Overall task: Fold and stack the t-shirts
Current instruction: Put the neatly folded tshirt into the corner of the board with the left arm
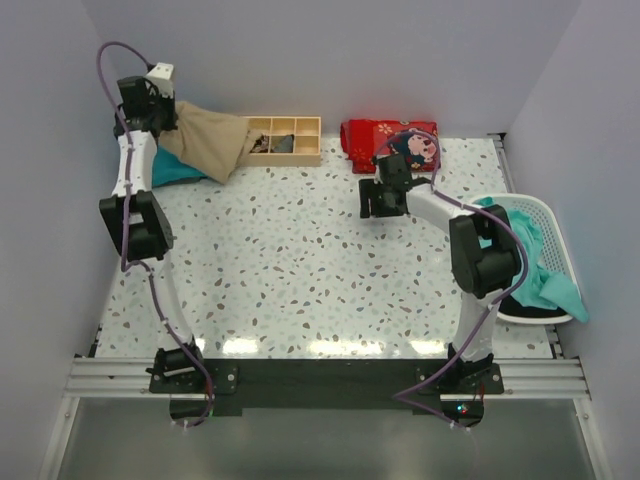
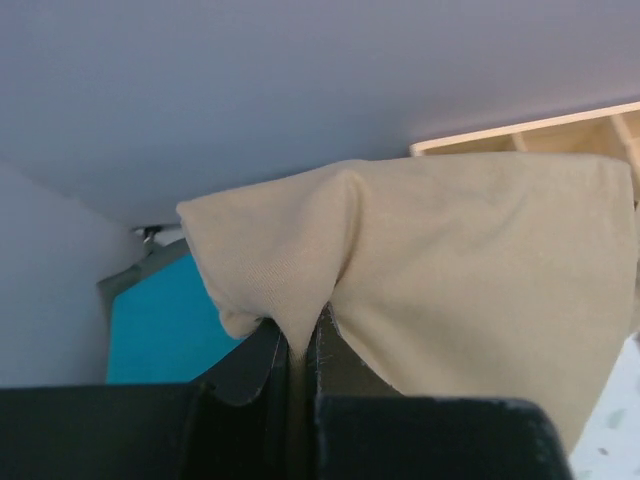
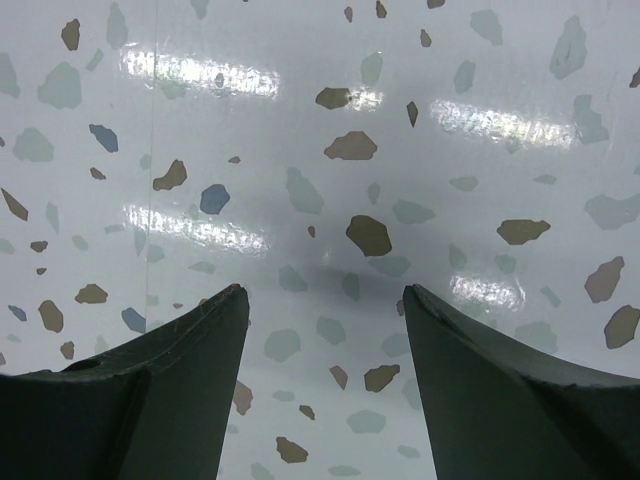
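**Left hand.** The left hand [image 2: 300, 370] is clenched on a fold of the tan shirt [image 2: 470, 260]. The shirt hangs bunched from it at the upper left of the top view. One teal shirt [image 1: 178, 170] lies folded on the stack just below and beside the tan one.

**Right hand.** The right hand [image 3: 322, 295] is released, its jaws wide, and holds nothing. It hovers over the bare counter [image 3: 300, 130] right of centre.

**Progress.** Under way: a stack of folded shirts lies at the back left. The tan shirt is not yet folded flat, and more shirts await handling.

**Containers.**
- Basket [image 1: 552, 228], right edge: crumpled teal shirts [image 1: 555, 285], spilling over the rim.
- Wooden tray [image 1: 285, 140], top centre: divided into compartments, with dark items in some that are too small to identify.
- Red cloth [image 1: 390, 135]: lies folded, right of the tray.
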Tool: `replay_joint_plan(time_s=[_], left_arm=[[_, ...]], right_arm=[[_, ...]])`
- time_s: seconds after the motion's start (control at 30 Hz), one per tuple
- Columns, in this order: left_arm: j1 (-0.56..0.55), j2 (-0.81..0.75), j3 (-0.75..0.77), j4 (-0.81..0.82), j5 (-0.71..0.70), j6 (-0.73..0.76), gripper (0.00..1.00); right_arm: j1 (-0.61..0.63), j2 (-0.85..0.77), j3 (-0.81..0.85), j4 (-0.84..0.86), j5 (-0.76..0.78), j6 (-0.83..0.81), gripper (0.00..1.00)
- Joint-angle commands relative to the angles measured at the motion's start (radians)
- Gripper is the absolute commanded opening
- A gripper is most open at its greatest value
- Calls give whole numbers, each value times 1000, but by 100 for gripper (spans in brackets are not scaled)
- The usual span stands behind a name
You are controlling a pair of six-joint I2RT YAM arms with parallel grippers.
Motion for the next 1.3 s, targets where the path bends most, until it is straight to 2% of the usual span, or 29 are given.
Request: replay_joint_plan(time_s=[0.0,0.2,0.3,0.4,0.43,0.47,0.5,0.53,0.63,0.73,0.93,1.03,1.07,1.13,1.17,1.2,1.27], left_arm=[[70,-7,62,83,-54,25,0],[170,-30,-22,192,-14,-54,0],[182,-12,-16,191,-77,-52,0],[184,-27,-85,226,-61,-60,16],[184,-32,-118,240,-51,-63,48],[185,-38,-137,247,-46,-75,64],[184,-53,-154,255,-46,-84,90],[185,-62,-187,266,-26,-95,100],[182,-108,-257,310,12,-132,100],[170,-161,-281,315,-12,-158,100],[101,-311,-306,272,14,-196,100],[-5,-415,-375,254,2,-196,100],[-76,-473,-404,257,-6,-196,100],[-159,-533,-522,290,-50,-196,100],[-248,-596,-571,310,-79,-233,100],[-285,-624,-620,359,-86,-244,100],[-377,-696,-753,418,-75,-290,100]], right_arm=[[-4,36,54,0,-37,11,68],[-4,67,69,-1,-68,19,67],[-4,73,73,-1,-78,22,67],[-2,82,79,-6,-92,22,67],[-4,85,77,-7,-94,21,67],[-4,85,80,-7,-98,22,67],[-4,84,79,-7,-103,22,67],[-2,82,77,-6,-105,22,67],[-4,72,65,3,-106,27,67],[-2,56,53,3,-106,25,67],[-2,-7,-1,34,-100,33,67],[-2,-37,-13,40,-92,41,67],[-1,-51,-16,37,-88,42,67],[4,-100,-35,36,-57,36,68],[5,-120,-45,36,-42,31,69],[7,-140,-70,37,-29,27,75],[9,-207,-99,40,-3,21,77]])
